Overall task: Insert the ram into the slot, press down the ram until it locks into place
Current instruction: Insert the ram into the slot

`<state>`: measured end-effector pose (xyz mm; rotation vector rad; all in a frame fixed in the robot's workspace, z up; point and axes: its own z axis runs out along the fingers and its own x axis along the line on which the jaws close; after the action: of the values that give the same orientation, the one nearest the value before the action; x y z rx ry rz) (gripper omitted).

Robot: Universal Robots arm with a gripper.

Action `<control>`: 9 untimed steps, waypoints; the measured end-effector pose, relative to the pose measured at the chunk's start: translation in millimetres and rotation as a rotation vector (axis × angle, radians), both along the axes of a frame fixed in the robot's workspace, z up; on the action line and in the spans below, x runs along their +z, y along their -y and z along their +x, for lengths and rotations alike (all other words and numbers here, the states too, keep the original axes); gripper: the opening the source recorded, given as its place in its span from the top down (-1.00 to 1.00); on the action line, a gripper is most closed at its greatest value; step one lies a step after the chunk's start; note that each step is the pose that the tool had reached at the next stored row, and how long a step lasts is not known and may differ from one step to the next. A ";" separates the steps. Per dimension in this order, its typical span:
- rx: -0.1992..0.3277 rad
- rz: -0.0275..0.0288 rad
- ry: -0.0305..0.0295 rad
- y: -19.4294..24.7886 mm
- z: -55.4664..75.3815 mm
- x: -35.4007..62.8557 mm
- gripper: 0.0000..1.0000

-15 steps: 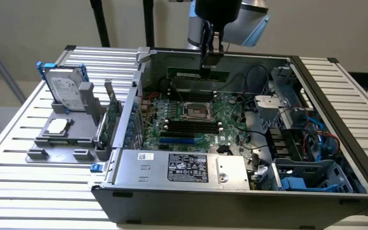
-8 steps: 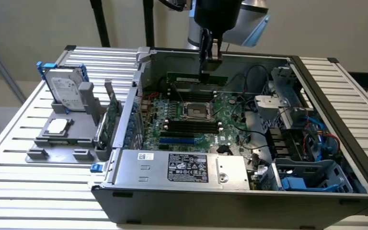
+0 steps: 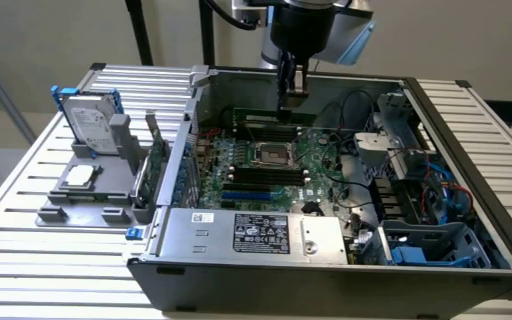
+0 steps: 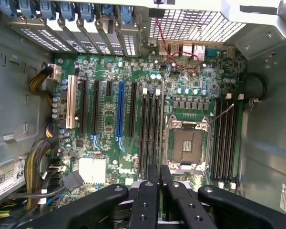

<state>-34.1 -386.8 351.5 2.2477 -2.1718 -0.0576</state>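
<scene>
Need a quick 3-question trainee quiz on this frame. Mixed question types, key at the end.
1. True or false: the gripper is shut on the ram.
2. What stands upright on the grey tray outside the case? A) hard drive B) fan C) keyboard
3. Fill in: besides black and white ones, the wrist view has one ___ expansion slot.
Key: 1 false; 2 A; 3 blue.
</scene>
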 end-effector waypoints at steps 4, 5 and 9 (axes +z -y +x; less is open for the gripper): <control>0.000 0.0000 0.0000 0.0 4.1 -7.2 0.73; 0.000 0.0000 0.0000 0.0 5.4 -9.1 0.73; 0.001 0.0002 0.0001 0.2 8.9 -16.4 0.73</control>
<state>-25.3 -387.0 335.1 2.2484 -2.1713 -0.0578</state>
